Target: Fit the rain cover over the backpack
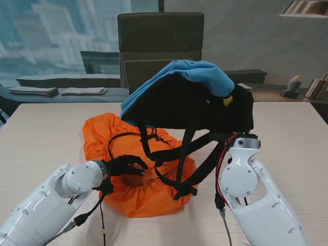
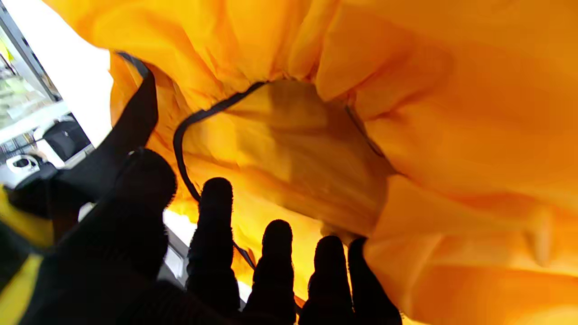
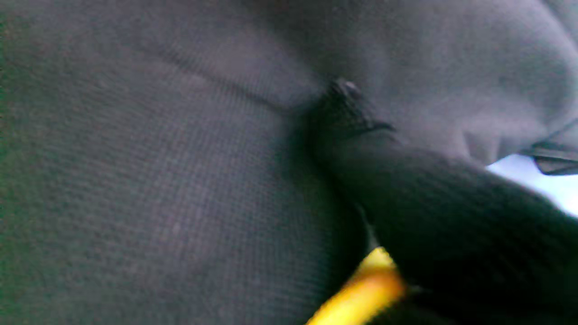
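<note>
Lifting the backpack (image 1: 189, 100), right hand (image 3: 451, 225) hidden; no writing legible.

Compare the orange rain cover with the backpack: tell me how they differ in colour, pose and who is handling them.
The rain cover is bright orange; the backpack is black with a blue side. The cover lies crumpled flat on the table; the backpack is lifted above it, straps dangling onto the cover. The left hand rests at the cover's opening; the right hand presses against the backpack, its grip hidden. Both are soft fabric.
</note>
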`<state>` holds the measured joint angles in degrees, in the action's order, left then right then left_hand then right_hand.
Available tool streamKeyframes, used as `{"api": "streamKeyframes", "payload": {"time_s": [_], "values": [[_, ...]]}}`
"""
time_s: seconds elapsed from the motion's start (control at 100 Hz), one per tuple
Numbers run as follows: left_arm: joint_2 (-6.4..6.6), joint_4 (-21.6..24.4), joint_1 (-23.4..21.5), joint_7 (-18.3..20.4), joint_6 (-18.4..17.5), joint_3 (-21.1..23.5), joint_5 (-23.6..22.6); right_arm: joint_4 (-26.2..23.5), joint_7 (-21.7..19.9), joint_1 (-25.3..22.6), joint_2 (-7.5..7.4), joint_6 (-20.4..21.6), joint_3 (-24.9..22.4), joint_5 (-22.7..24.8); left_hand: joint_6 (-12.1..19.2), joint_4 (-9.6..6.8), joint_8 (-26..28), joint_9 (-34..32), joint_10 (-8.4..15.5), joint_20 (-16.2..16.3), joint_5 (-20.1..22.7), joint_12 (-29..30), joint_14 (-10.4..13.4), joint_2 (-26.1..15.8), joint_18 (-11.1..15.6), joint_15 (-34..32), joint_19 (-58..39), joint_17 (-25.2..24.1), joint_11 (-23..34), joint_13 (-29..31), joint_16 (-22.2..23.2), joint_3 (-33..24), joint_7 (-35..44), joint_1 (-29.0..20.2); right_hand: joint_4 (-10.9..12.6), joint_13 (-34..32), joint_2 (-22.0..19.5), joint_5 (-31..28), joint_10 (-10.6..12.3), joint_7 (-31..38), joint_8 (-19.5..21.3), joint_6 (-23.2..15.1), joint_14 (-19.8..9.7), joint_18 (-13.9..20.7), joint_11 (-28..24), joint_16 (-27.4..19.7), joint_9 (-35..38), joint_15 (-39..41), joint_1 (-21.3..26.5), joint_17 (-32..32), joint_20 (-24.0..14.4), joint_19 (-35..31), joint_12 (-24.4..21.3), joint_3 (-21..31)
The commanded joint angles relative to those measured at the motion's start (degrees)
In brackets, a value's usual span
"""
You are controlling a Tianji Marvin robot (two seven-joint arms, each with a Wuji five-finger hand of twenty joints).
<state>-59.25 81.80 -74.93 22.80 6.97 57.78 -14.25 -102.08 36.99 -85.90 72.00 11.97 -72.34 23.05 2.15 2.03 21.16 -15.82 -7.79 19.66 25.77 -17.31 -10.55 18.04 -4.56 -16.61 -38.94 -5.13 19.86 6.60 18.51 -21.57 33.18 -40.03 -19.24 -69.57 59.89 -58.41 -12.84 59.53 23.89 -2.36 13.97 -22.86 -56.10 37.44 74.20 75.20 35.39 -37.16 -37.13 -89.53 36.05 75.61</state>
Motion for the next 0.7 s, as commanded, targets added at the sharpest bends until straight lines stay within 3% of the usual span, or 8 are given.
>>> {"api": "streamKeyframes", "payload": {"time_s": [0.0, 0.13, 0.23, 0.35, 0.39, 0.48, 0.58, 0.69], "values": [[-1.23, 0.3, 0.4, 2.9, -0.8, -1.6, -1.4, -1.2, -0.4, -0.5, 0.74, 0.0, 1.0, 0.2, 0.4, -0.03, -0.5, 2.7, -1.0, 0.9, -2.1, 1.3, -1.2, -0.2, -3.9, -0.4, -2.1, 1.8, -0.4, -1.2, 0.2, 2.6, -1.2, 1.7, 1.3, -5.1, -5.8, 0.4, -0.8, 2.9, 2.1, -4.6, -2.2, 2.4, -1.6, -1.2, 0.4, -1.3, 3.0, 0.6, -1.1, 0.8, 0.2, 5.7], [-2.34, -1.4, 3.3, 3.3, 1.3, -5.9, 5.8, -1.7, 0.2, -1.0, 1.1, -1.2, 1.5, -1.1, -2.5, -0.34, -2.0, 4.6, -3.8, 1.2, -4.0, 2.8, -3.7, -0.6, -4.8, 1.3, -2.7, 1.5, -2.9, -1.8, -0.7, 3.9, -4.1, 1.0, 1.3, -5.1, -5.9, 0.6, -0.8, 2.9, 2.2, -4.7, -2.2, 2.5, -1.5, -1.4, 0.2, -1.7, 3.0, 0.7, -0.9, 1.2, 0.1, 5.6], [-4.05, -4.6, 6.4, 2.0, 1.5, -9.4, 10.5, -1.4, 1.0, -0.9, 1.31, -0.9, 1.2, -1.4, -4.4, -0.63, -2.8, 5.2, -5.4, 0.7, -6.7, 5.3, -4.5, -0.6, -5.0, 4.6, -1.7, 1.5, -7.2, -2.4, -2.5, 4.4, -5.6, 0.5, 1.3, -5.0, -5.9, 0.7, -0.8, 2.9, 2.2, -4.7, -2.2, 2.5, -1.6, -1.4, 0.0, -1.9, 3.1, 0.8, -0.8, 1.5, 0.0, 5.5], [-6.25, -8.0, 9.6, 0.7, 1.8, -13.0, 16.1, -0.3, 2.0, -0.3, 1.34, 0.1, 0.5, -0.4, -5.5, -0.69, -2.9, 6.0, -5.5, -1.0, -9.6, 7.3, -4.0, -0.9, -4.6, 7.9, 1.6, 1.7, -10.4, -3.5, -3.1, 3.7, -5.4, 0.3, 1.3, -4.9, -5.9, 0.8, -0.7, 2.9, 2.3, -4.8, -2.2, 2.5, -1.7, -1.5, -0.2, -2.1, 3.0, 0.8, -0.7, 1.7, -0.1, 5.5], [-6.56, -8.1, 10.0, 0.4, 1.6, -13.4, 16.7, 0.1, 2.2, -0.1, 1.34, 0.2, 0.3, -0.1, -4.9, -0.68, -2.6, 5.9, -4.4, -1.3, -9.6, 6.9, -3.2, -1.1, -4.2, 8.2, 2.1, 1.8, -10.2, -3.5, -2.4, 3.4, -4.7, 0.3, 1.4, -4.9, -5.8, 0.8, -0.7, 2.9, 2.3, -4.8, -2.3, 2.5, -1.7, -1.5, -0.3, -2.2, 3.1, 0.8, -0.7, 1.7, -0.1, 5.5], [-6.36, -6.2, 9.1, -0.6, 1.1, -12.6, 15.9, 0.8, 2.2, -0.3, 1.21, 0.2, -0.2, 0.3, -4.0, -0.59, -1.5, 5.2, -0.6, -1.3, -8.6, 3.6, -1.0, -1.4, -2.9, 6.8, 2.5, 2.1, -7.6, -2.9, 0.9, 2.9, -2.1, 0.2, 1.3, -4.8, -5.9, 0.9, -0.7, 3.0, 2.4, -5.0, -2.2, 2.5, -1.8, -1.5, -0.3, -2.3, 3.0, 0.9, -0.7, 1.8, -0.2, 5.6], [-5.29, -0.6, 5.9, -1.7, 1.3, -8.9, 13.0, 2.6, 3.0, -0.5, 1.18, 0.4, -0.4, 1.6, -3.9, -0.49, -0.2, 2.6, -0.6, 1.5, -2.7, -1.5, -1.9, -1.2, -4.6, -0.6, -2.9, 1.6, 0.1, -0.9, 5.4, 2.1, 0.6, 0.5, 1.3, -4.8, -5.8, 1.1, -0.7, 3.1, 2.6, -5.3, -2.2, 2.5, -1.9, -1.5, -0.5, -2.4, 3.1, 0.9, -0.6, 1.8, -0.3, 5.6], [-3.63, 5.6, 2.2, -1.4, 1.4, -3.9, 7.6, 4.5, 4.5, -0.5, 1.53, -0.4, 0.1, 1.6, -4.3, -0.47, 0.3, -6.7, -1.3, 4.2, 5.0, -1.3, -4.0, -1.0, -7.6, -6.2, -8.9, 4.4, 2.3, 6.4, 5.5, 1.1, 1.5, 0.7, 1.4, -4.6, -5.7, 1.1, -0.9, 3.2, 2.6, -5.1, -2.1, 2.4, -2.0, -1.5, -0.5, -2.4, 3.3, 1.1, -0.5, 2.0, -0.4, 5.6]]}}
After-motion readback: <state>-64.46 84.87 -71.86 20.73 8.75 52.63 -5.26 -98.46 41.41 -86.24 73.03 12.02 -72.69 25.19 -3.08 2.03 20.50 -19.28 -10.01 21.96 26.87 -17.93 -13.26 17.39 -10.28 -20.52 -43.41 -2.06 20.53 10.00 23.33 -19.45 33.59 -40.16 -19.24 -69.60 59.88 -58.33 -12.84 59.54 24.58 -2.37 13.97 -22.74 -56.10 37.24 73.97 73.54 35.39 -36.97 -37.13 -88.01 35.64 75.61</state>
